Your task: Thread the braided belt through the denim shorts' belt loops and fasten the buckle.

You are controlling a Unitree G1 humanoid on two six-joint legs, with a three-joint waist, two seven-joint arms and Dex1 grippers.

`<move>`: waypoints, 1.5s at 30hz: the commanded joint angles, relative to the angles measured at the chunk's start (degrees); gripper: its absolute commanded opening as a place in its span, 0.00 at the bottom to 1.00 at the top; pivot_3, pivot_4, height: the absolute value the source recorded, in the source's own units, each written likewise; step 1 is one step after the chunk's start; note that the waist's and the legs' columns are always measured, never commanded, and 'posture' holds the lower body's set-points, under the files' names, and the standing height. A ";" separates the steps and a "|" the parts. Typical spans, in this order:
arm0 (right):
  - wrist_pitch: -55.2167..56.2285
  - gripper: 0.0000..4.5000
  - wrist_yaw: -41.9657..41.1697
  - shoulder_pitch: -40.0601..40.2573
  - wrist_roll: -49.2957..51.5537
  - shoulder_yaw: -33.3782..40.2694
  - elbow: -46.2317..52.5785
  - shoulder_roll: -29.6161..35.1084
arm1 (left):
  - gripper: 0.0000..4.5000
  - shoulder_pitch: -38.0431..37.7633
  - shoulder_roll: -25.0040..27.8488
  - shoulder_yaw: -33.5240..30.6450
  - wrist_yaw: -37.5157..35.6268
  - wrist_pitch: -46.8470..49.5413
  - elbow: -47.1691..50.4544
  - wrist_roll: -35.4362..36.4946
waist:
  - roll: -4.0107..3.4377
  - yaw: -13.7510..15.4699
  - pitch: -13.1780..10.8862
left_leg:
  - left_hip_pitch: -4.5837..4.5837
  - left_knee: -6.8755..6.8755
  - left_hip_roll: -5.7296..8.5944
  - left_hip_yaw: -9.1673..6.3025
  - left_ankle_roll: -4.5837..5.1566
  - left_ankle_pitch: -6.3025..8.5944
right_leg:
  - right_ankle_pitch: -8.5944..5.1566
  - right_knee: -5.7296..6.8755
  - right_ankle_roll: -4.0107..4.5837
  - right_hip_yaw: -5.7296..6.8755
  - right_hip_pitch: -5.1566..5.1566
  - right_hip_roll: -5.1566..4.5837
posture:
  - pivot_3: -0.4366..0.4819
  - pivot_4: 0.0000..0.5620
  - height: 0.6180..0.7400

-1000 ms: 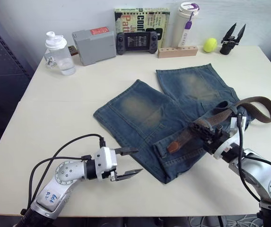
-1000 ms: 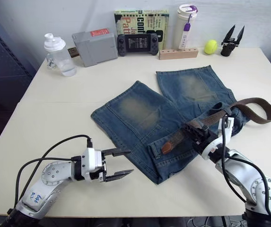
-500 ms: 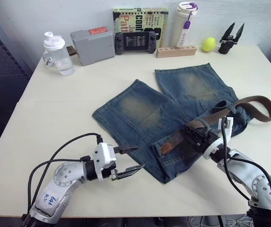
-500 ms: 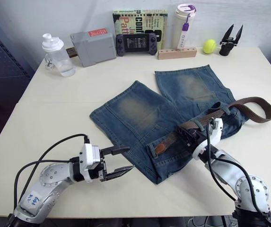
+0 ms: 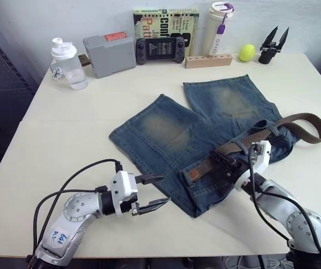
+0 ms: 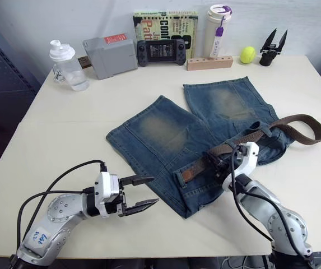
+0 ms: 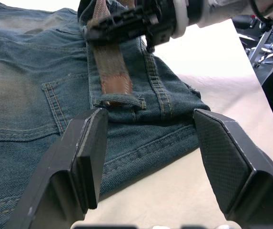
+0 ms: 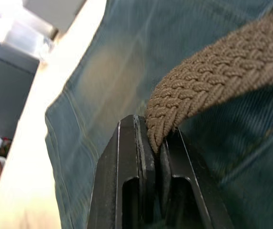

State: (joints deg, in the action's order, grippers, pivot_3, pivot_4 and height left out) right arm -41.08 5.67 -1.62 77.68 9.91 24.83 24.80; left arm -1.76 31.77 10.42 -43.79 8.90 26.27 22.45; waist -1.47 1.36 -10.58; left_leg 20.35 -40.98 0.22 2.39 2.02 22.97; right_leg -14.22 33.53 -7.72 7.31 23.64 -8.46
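The denim shorts (image 5: pixel 171 131) lie flat mid-table, waistband toward me. The braided belt (image 5: pixel 294 119) loops off the right side and runs left along the waistband. Its leather tip (image 7: pixel 114 84) reaches a belt loop (image 7: pixel 123 101) and seems tucked just under it. My right gripper (image 5: pixel 223 159) is shut on the belt's woven part (image 8: pixel 198 105), a little behind the tip. My left gripper (image 5: pixel 166 189) stands open above the table, just off the waistband's near corner, its fingers (image 7: pixel 86 152) a little short of that belt loop. The buckle is hidden.
Along the table's (image 5: pixel 65 129) back edge stand a clear bottle (image 5: pixel 66 63), a grey box (image 5: pixel 110 54), a game console (image 5: pixel 160 49), a book (image 5: pixel 166 22), a white tumbler (image 5: pixel 219 28), a wooden block (image 5: pixel 208 60), a yellow ball (image 5: pixel 246 52) and a black tool (image 5: pixel 273 46).
My right gripper has slid left along the waistband with the belt, carrying the tip toward the left belt loop. The left gripper rose slightly, still open.
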 commanded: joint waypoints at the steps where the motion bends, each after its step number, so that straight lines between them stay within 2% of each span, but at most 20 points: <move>1: 0.01 0.00 -1.28 0.88 -2.41 -2.40 3.51 -1.62 | 0.70 0.42 -0.54 -0.63 -0.20 -1.04 0.99 -0.68 | 0.00 -0.03 0.00 | -0.01 0.00 0.00 0.00 0.00 0.00 | 0.00 0.00 0.00 0.00 0.00 0.00 | 0.48 0.27 0.88; 4: -0.57 0.00 -0.28 1.53 -3.04 -4.50 3.72 -4.00 | 0.70 1.53 -0.66 0.01 0.22 -2.84 -0.49 -3.90 | 0.00 -0.04 0.00 | -0.01 0.01 0.00 0.00 -0.01 0.01 | -0.01 0.01 0.01 0.00 0.01 0.01 | 0.48 0.27 0.88; 7: -1.63 0.00 1.58 1.45 -3.55 -5.79 2.70 -5.97 | 0.70 3.20 0.31 1.43 0.36 -7.90 -2.82 -10.88 | 0.00 -0.07 0.00 | -0.01 0.01 0.04 0.01 -0.02 0.00 | -0.01 0.01 0.01 0.00 0.01 0.03 | 0.48 0.27 0.88; 10: -3.65 0.00 5.71 0.65 0.30 -6.40 0.43 -8.46 | 0.70 6.68 2.08 5.55 0.85 -22.81 -9.93 -23.86 | 0.03 -0.08 0.02 | -0.05 0.05 0.09 0.05 -0.05 0.02 | -0.03 0.01 0.05 0.02 0.01 0.09 | 0.48 0.27 0.88; 15: -6.10 0.00 9.46 0.05 4.91 -5.98 -1.28 -9.37 | 0.70 10.10 1.92 8.13 3.65 -35.63 -16.60 -32.81 | 0.15 -0.31 0.11 | -0.10 0.09 0.01 0.08 -0.16 0.07 | -0.08 0.03 0.15 0.05 0.03 0.18 | 0.48 0.27 0.88; 17: -6.29 0.00 9.85 0.07 6.42 -5.84 -0.84 -9.50 | 0.70 12.18 0.01 7.77 7.79 -39.82 -19.96 -36.05 | 0.15 -0.37 0.11 | -0.11 0.10 -0.02 0.08 -0.18 0.08 | -0.09 0.04 0.17 0.07 0.03 0.20 | 0.48 0.27 0.88; 24: -6.02 0.00 10.96 0.05 7.97 -6.18 -0.06 -9.90 | 0.70 14.69 -2.31 7.64 14.96 -48.53 -26.23 -42.31 | 0.20 -0.48 0.13 | -0.13 0.11 -0.10 0.09 -0.18 0.08 | -0.09 0.07 0.17 0.08 0.03 0.19 | 0.48 0.27 0.88; 32: -5.58 0.00 12.17 0.73 9.38 -5.95 1.36 -9.92 | 0.70 14.17 -1.58 7.83 15.78 -51.48 -26.84 -42.50 | 0.20 -0.46 0.13 | -0.12 0.10 -0.28 0.08 -0.17 0.08 | -0.09 0.09 0.17 0.11 0.03 0.14 | 0.48 0.27 0.88; 35: -5.45 0.00 12.47 0.85 9.75 -6.03 1.49 -9.97 | 0.53 13.98 -1.59 7.38 16.93 -52.65 -26.67 -42.96 | 0.20 -0.47 0.13 | -0.12 0.10 -0.28 0.08 -0.17 0.08 | -0.09 0.09 0.17 0.11 0.03 0.13 | 0.48 0.27 0.88; 38: -5.26 0.00 12.82 0.86 10.20 -5.81 1.18 -10.01 | 0.23 13.76 -1.29 7.14 17.40 -53.20 -26.54 -42.91 | 0.20 -0.47 0.13 | -0.12 0.10 -0.28 0.08 -0.17 0.08 | -0.09 0.09 0.16 0.11 0.03 0.12 | 0.48 0.27 0.88; 39: -5.17 0.00 12.93 0.86 10.37 -5.71 1.10 -10.05 | 0.18 13.60 -1.11 7.01 17.53 -53.35 -26.42 -42.97 | 0.20 -0.47 0.13 | -0.12 0.10 -0.28 0.08 -0.17 0.08 | -0.09 0.09 0.16 0.11 0.03 0.12 | 0.48 0.27 0.88; 40: -5.09 0.00 13.06 0.81 10.56 -5.61 0.94 -10.07 | 0.05 13.41 -0.93 6.83 17.73 -53.49 -26.33 -43.07 | 0.20 -0.47 0.13 | -0.12 0.10 -0.28 0.08 -0.17 0.08 | -0.09 0.09 0.17 0.11 0.03 0.12 | 0.48 0.27 0.88; 41: -5.10 0.00 13.16 0.73 10.64 -5.58 0.81 -9.98 | 0.01 13.15 -0.74 6.63 17.94 -53.71 -26.36 -43.12 | 0.20 -0.47 0.14 | -0.12 0.10 -0.28 0.07 -0.17 0.08 | -0.09 0.09 0.16 0.11 0.03 0.12 | 0.48 0.27 0.88; 45: -5.06 0.00 13.58 0.32 11.27 -5.51 0.28 -9.80 | 0.01 12.31 0.12 5.94 18.91 -53.84 -26.89 -44.71 | 0.20 -0.54 0.13 | -0.12 0.11 -0.28 0.07 -0.17 0.08 | -0.09 0.09 0.17 0.11 0.04 0.12 | 0.48 0.27 0.88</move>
State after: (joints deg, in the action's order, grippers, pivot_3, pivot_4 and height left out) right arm -45.88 18.98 -1.74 87.29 5.18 25.03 15.23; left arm 11.55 30.73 17.59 -25.77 -44.48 -0.96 -20.93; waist -1.27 0.82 -10.45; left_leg 20.22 -40.88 -0.07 2.46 1.85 23.06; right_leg -14.31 33.62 -7.55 7.42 23.68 -8.34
